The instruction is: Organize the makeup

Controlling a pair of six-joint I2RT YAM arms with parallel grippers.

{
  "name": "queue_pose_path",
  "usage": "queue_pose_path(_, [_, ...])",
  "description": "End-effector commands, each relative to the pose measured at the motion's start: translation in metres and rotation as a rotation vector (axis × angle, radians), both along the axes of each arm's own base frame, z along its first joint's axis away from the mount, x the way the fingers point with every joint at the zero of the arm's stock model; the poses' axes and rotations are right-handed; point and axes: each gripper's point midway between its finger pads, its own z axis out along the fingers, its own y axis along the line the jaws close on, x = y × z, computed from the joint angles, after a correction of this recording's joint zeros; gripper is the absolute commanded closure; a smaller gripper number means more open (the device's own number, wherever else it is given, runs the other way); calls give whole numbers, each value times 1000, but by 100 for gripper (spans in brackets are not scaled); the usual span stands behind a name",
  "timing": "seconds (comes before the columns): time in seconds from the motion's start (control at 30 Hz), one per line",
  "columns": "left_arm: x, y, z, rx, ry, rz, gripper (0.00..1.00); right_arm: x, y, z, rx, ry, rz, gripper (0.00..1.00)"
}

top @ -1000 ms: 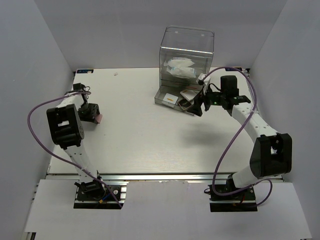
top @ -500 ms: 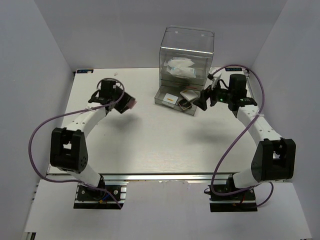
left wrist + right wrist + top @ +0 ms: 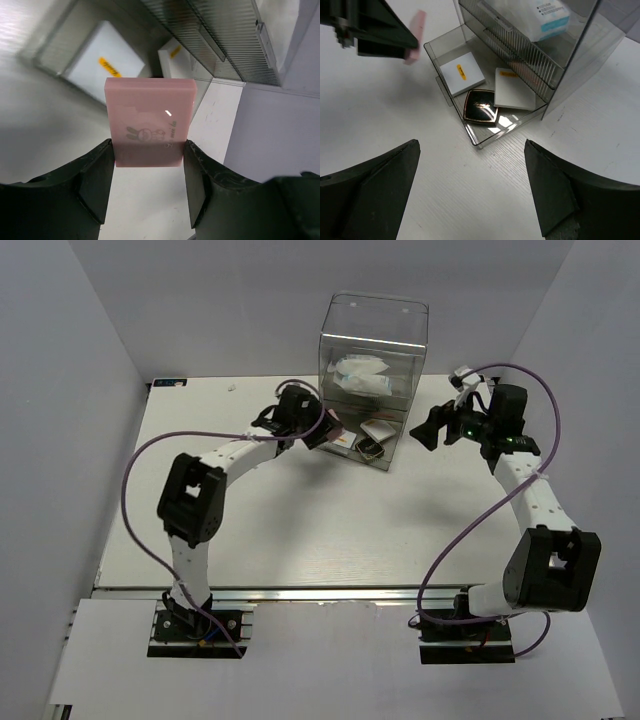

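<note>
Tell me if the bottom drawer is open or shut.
Open. The drawer sticks out of the box, and the white squares and black compact lie uncovered in it.

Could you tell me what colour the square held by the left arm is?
The square is pale pink; left wrist view.

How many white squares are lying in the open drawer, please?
2: one square near the drawer front, a second square further in, nearer the box; the compact lies beside both. Others may be hidden deeper inside.
</note>
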Motion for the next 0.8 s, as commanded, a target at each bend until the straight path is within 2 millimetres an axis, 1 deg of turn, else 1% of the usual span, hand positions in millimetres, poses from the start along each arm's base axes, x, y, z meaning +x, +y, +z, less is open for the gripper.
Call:
queue_pose_path(0.0, [17,-32,32,-35,-66,-39,84,-11,-8,16,8,-46,-8,11])
queue_pose_path(0.03, [23,-37,17,-23,-44,-42,81,-14,-8,13,9,-33,-8,11])
queue_pose_path(0.07, [29,-45,27,-38,-65,-46,78,-15,-10,12,6,-32,-6,11])
queue_pose_path(0.13, [35,-51,21,-47,-48,-45,70,-18,-9,9,4,-23,4,11])
queue_pose_path(0.17, [37,-55,8,-43,-27,-45,65,-18,-9,8,0,-22,6,11])
queue_pose_path(0.2, [40,-59,10,-54,-26,-40,58,-19,-9,7,-5,-27,13,11])
queue_pose_path(0.23, [42,-60,7,-52,-25,-37,44,-19,-9,7,-6,-27,19,11])
queue_pose_path(0.27, [43,-62,0,-51,-15,-32,37,-19,-8,5,-6,-23,26,11])
queue_pose_path(0.33, [45,-62,-4,-56,-10,-24,25,-22,-4,6,-7,-33,70,11])
queue_pose_path(0.37, [44,-63,-6,-56,-6,-26,23,-26,-2,2,-9,-15,91,11])
queue_pose_path(0.4, [44,-63,-6,-57,-3,-26,18,-29,2,3,-15,-37,139,11])
queue_pose_path(0.43, [45,-63,-6,-57,-5,-26,15,-32,5,3,-14,-43,163,11])
queue_pose_path(0.5, [44,-63,-2,-56,-13,-31,14,-40,13,1,-14,-48,234,11])
queue_pose_path(0.53, [44,-63,-1,-55,-14,-29,3,-39,15,-1,-39,-72,262,11])
queue_pose_path(0.57, [45,-62,1,-50,-21,-27,2,-45,21,-6,-45,-59,296,11])
queue_pose_path(0.6, [44,-61,8,-55,-27,-32,2,-48,27,-3,-58,-81,333,11])
queue_pose_path(0.63, [43,-61,13,-58,-34,-36,2,-53,43,-7,-108,-140,420,11])
queue_pose_path(0.67, [42,-60,19,-51,-54,-45,2,-57,51,-13,-153,-160,460,12])
queue_pose_path(0.7, [38,-58,41,-56,-93,-54,3,-65,58,-22,-204,-158,504,14])
queue_pose_path(0.73, [34,-51,41,-40,-97,-50,4,-75,81,-32,-282,-224,605,25])
queue_pose_path(0.77, [33,-44,49,-16,-134,-51,8,-72,84,-46,-374,-228,601,33])
